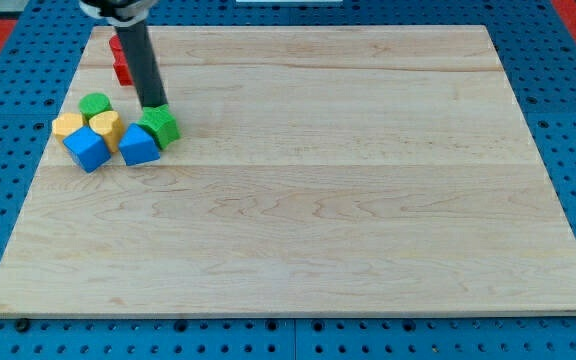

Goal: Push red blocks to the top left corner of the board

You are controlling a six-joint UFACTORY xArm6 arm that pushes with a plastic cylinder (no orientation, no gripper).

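Red blocks were seen stacked up close in the top-left corner of the board, one above the other in the view, shapes unclear, partly hidden behind the rod.

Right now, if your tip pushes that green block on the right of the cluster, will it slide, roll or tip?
It will probably slide: the green block looks squat and flat-sided on the smooth wooden board. It looks rigid, so it should not flex. My tip sits at its top edge, and the blue block touches it, so a downward push would likely shove both.
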